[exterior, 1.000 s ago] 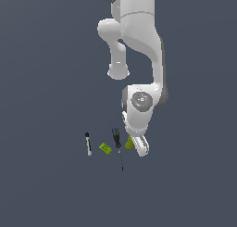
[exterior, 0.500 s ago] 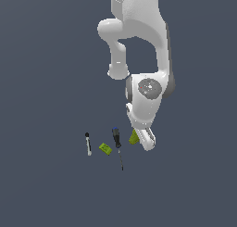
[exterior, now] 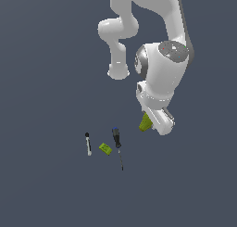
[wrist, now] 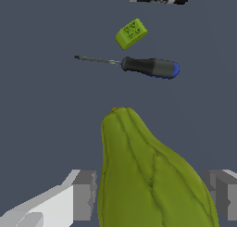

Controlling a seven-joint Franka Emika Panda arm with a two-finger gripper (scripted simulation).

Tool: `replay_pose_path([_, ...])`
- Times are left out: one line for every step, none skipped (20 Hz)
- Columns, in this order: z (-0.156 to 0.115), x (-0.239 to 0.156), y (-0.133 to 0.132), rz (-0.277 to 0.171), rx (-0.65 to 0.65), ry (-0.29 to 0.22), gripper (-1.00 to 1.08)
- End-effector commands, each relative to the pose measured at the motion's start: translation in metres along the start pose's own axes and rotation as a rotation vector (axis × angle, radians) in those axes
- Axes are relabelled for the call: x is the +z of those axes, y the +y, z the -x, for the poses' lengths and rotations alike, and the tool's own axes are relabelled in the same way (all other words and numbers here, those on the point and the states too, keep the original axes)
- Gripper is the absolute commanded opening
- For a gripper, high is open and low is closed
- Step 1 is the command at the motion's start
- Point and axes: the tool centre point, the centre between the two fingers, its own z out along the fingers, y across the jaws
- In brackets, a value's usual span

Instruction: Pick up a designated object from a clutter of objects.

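Flat dark grey-blue ground fills both views. Above it the gripper [exterior: 155,122] pinches the yellow-green pear [exterior: 146,122], its fingers [wrist: 84,195] pressed against the fruit's flanks in the wrist view, the tapered end pointing away from the hand. In the exterior view the pear hangs at about two o'clock from the screwdriver [exterior: 117,140], well apart from it. A lime-green brick [exterior: 105,149] lies just beside the screwdriver at eight o'clock, and the white stick [exterior: 88,143] lies beyond the brick toward nine.
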Motion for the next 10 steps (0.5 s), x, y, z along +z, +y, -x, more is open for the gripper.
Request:
replay_pose_path([0.012,-0.031,0.001,-0.002,0.0,0.001,-1.0])
replay_pose_path([0.017,-0.043,0.002,-0.002,0.0,0.001,-1.0])
replay_pose_path([0.021,-0.054,0.002,-0.002,0.0,0.002,-1.0])
replay_pose_path([0.026,-0.066,0.002,-0.002,0.0,0.002,-1.0])
replay_pose_path([0.03,-0.077,0.003,-0.002,0.0,0.002,-1.0])
replay_pose_path([0.035,-0.088,0.003,-0.002,0.0,0.002,-1.0])
replay_pose_path([0.039,-0.1,0.004,-0.002,0.0,0.002,-1.0])
replay_pose_path([0.044,-0.111,0.004,-0.002,0.0,0.002,-1.0])
replay_pose_path([0.048,-0.122,0.004,-0.002,0.0,0.002,-1.0])
replay_pose_path([0.052,-0.132,0.004,-0.002,0.0,0.002,-1.0])
